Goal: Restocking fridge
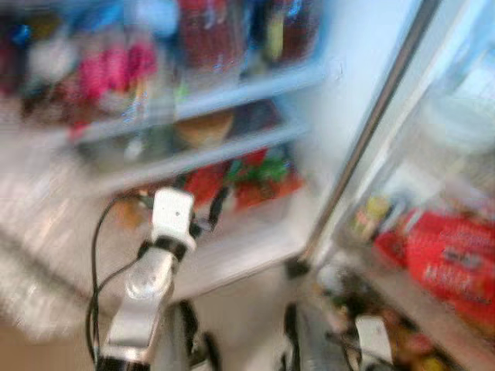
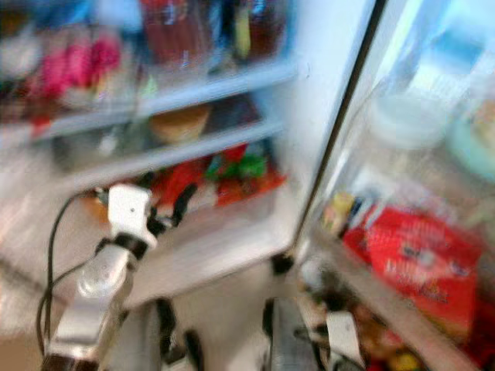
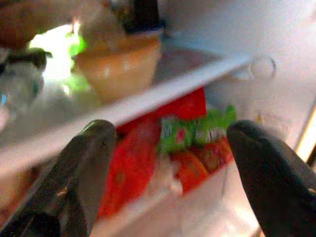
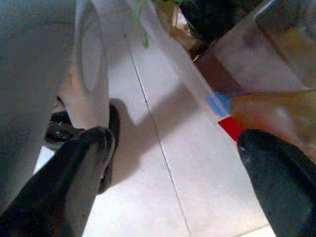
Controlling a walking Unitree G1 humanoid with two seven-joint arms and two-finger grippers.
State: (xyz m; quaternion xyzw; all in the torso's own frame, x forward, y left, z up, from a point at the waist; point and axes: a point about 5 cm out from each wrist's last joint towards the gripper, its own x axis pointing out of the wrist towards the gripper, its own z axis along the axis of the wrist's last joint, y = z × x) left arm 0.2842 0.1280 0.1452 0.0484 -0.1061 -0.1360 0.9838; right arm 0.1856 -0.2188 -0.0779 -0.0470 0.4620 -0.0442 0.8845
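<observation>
While fingers gape, left end effector (image 3: 168, 163) faces fridge (image 1: 325, 139).

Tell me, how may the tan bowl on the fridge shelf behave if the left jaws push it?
The tan bowl looks rigid with a smooth, glossy wall, so it would probably slide rather than bend. Its base seems narrower than its rim, so a push near the rim might tip it. It stands close to the shelf edge, so it could slip off. The left gripper is open.
</observation>
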